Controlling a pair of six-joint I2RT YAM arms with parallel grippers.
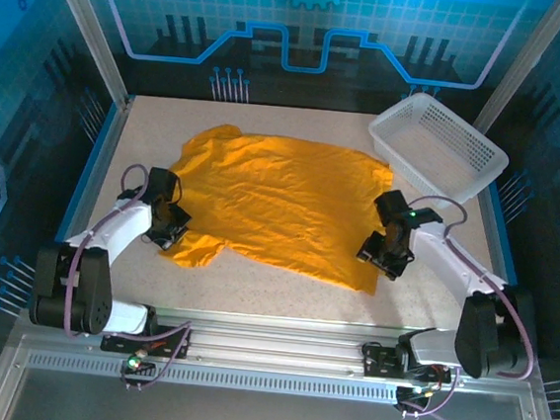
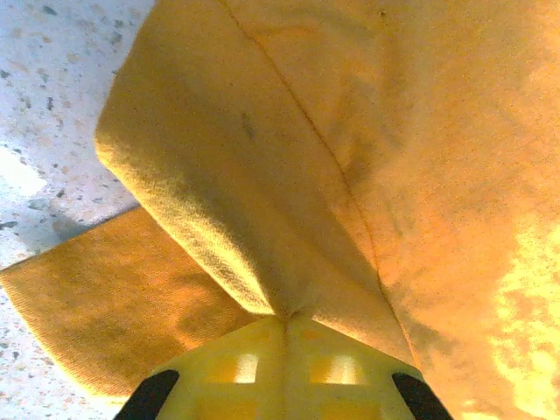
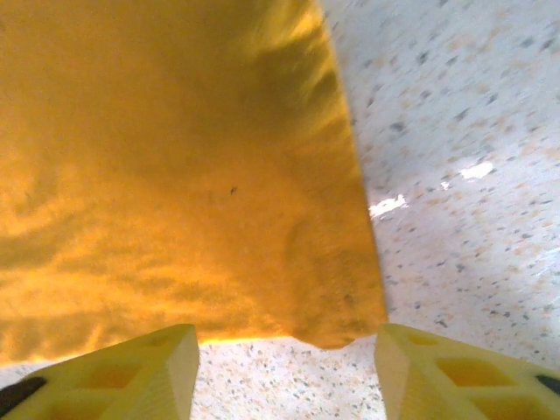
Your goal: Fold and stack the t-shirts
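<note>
The orange-yellow t-shirt (image 1: 280, 205) lies spread and wrinkled across the middle of the speckled table. My left gripper (image 1: 169, 224) sits at its left side by the sleeve. In the left wrist view this gripper (image 2: 284, 322) is shut on a pinched fold of the t-shirt (image 2: 350, 131), and the cloth rises tent-like from the jaws. My right gripper (image 1: 383, 252) is at the shirt's near right corner. In the right wrist view the right gripper (image 3: 287, 350) is open, and the t-shirt corner (image 3: 337, 319) lies flat on the table just ahead of its yellow fingers (image 3: 131, 376), held by nothing.
A white mesh basket (image 1: 444, 138) stands tilted at the back right, just beyond the shirt's right edge. Bare table (image 1: 449, 306) shows to the right of the shirt and along the front. Blue frame rails border the table on both sides.
</note>
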